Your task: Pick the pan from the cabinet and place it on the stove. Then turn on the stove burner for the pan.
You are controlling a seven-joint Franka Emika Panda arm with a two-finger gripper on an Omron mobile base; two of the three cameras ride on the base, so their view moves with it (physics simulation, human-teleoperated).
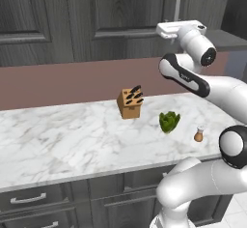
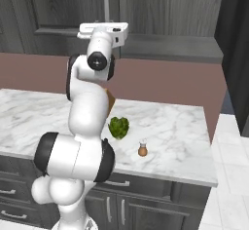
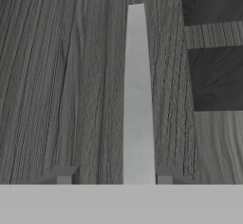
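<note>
Gripper (image 3: 114, 175) is sitting right at the cabinet (image 1: 116, 9) door, raised high above the counter (image 1: 72, 135). In hand view the two dark fingertips (image 3: 64, 174) are standing apart on either side of the silver bar handle (image 3: 137, 99), a wide gap showing on the left and almost none on the right; contact can't be told. Handle is a long flat metallic strip, running vertical over dark grey wood grain with raised panels. Cabinet door is sitting closed. Counter is white marble with grey veining. On it are resting a blocky wooden knife block (image 1: 130, 104), a leafy green vegetable (image 1: 169, 121) and a small brown shaker (image 1: 198, 135), all well apart.
</note>
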